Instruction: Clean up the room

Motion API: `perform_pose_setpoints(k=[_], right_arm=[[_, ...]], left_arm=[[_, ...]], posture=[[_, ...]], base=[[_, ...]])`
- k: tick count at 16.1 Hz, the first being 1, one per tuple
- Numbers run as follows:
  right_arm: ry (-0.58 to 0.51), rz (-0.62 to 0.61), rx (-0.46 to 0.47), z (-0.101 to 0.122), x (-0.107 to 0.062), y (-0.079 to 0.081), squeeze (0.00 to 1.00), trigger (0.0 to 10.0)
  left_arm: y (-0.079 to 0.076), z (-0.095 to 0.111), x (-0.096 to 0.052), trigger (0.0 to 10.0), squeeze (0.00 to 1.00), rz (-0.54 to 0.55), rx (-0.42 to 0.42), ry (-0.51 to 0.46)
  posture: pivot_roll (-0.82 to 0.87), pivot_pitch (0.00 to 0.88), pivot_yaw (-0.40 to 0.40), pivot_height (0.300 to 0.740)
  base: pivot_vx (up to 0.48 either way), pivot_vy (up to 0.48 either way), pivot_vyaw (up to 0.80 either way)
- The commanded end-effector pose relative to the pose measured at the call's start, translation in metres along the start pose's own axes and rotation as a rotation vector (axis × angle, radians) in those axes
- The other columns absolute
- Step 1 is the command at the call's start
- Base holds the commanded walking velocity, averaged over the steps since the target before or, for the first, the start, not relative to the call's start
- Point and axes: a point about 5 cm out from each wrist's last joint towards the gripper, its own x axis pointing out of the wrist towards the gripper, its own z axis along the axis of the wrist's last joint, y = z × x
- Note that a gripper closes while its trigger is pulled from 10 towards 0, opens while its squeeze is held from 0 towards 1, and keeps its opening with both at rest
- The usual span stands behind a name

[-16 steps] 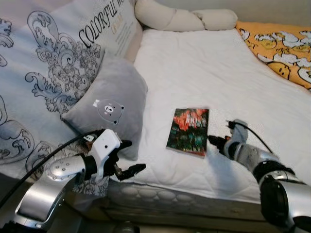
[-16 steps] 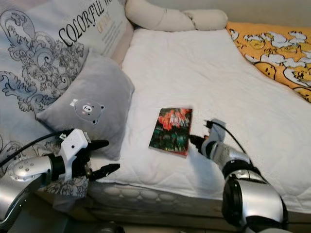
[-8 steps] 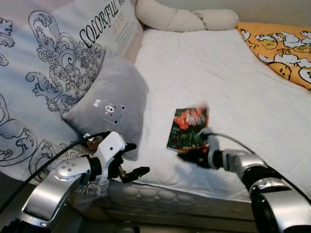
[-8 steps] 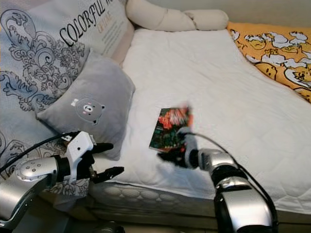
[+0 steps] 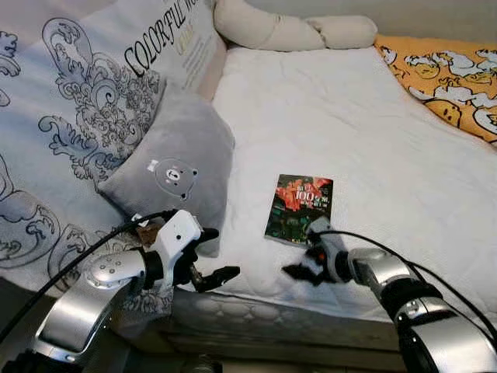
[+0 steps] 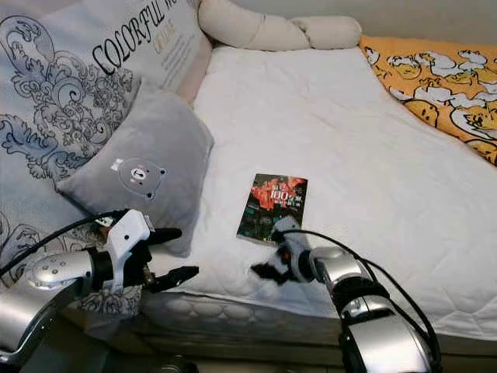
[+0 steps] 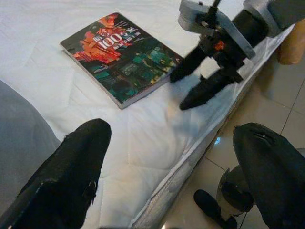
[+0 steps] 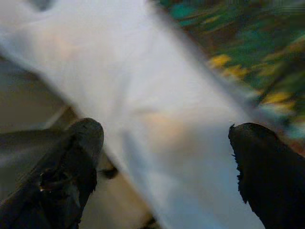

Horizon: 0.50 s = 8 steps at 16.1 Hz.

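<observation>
So far little is tidied: the book (image 5: 300, 209) lies flat on the bed (image 5: 373, 124), ungrasped. Just beside its near edge, the right tool (image 5: 304, 259) is open and empty; the left tool (image 5: 213, 255) is open too.

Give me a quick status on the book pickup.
Right hand open, at the near edge of the book, not gripping. Left hand open, hovering by the grey pillow. Book flat on the bed; nothing in the way.
</observation>
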Motion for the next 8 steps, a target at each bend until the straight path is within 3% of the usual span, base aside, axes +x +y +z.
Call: perform_pose_setpoints(k=[1, 5, 8], right_arm=[[-0.029, -0.048, -0.016, 0.009, -0.002, -0.005, 1.00, 10.0], [-0.044, -0.181, -0.013, 0.011, -0.008, -0.018, 1.00, 10.0], [-0.104, -0.067, 0.022, 0.020, -0.009, -0.013, 1.00, 10.0]], left_arm=[[0.002, 0.000, 0.001, 10.0, 0.00, 0.007, 0.011, 0.010], [0.002, 0.001, 0.003, 10.0, 0.00, 0.003, 0.010, 0.006], [0.002, 0.000, 0.003, 10.0, 0.00, 0.008, 0.009, 0.003]], posture=[[0.13, 0.000, -0.004, 0.740], [0.13, 0.000, -0.009, 0.740], [0.13, 0.000, -0.014, 0.740]], base=[[0.000, 0.000, 0.00], [0.000, 0.000, 0.00], [0.000, 0.000, 0.00]])
